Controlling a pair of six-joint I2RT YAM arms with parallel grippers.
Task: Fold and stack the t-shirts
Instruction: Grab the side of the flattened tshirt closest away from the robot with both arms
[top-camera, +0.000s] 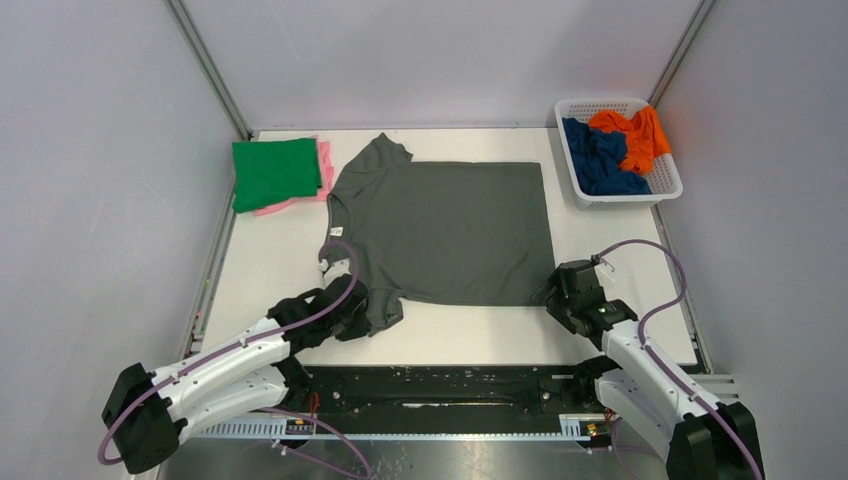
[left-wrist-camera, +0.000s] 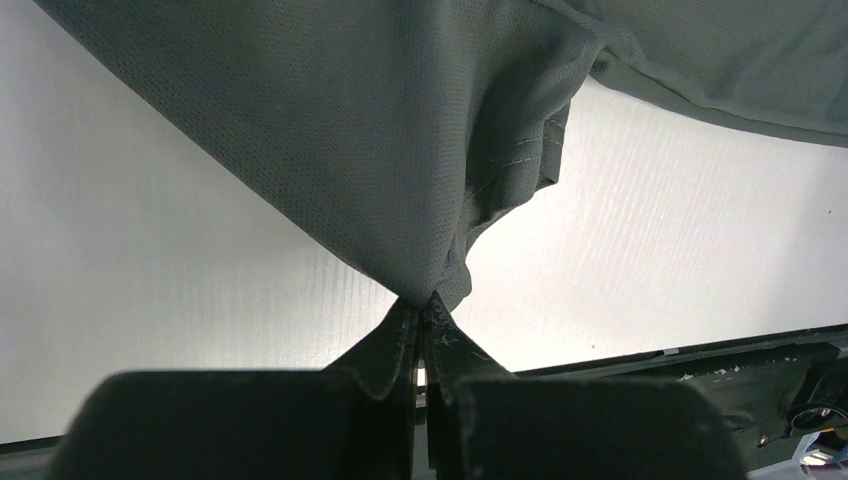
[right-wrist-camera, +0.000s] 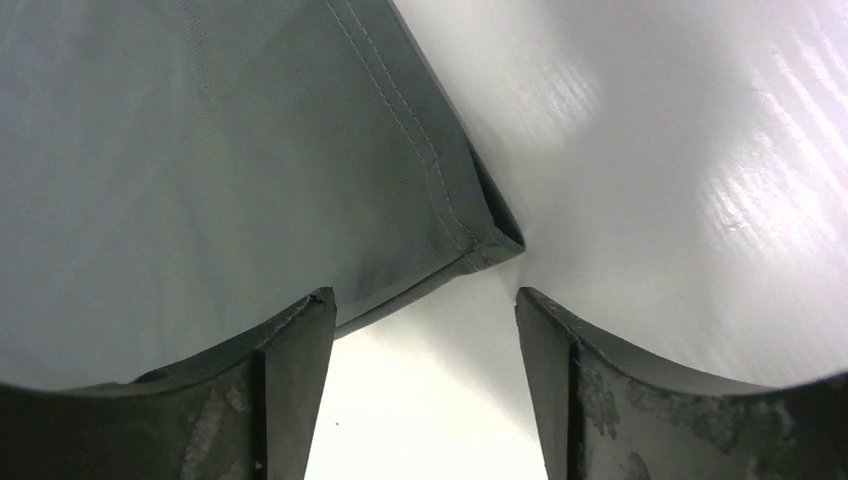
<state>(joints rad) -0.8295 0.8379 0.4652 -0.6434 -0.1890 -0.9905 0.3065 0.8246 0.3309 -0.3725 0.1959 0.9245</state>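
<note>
the dark grey t-shirt lies spread mid-counter, its sleeve by the near edge pinched in the clenched left fingers while the right fingers gape around the near hem corner, probably not yet touching, so both can lift that side to fold.

The left jaws clamp tight, right jaws gape

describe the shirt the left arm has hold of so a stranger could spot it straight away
Look at the middle of the white table, between the folded green cloth shirt and the white plastic lattice basket. The dark grey short-sleeved cloth t-shirt lies there, the only one spread flat and unfolded.
</note>
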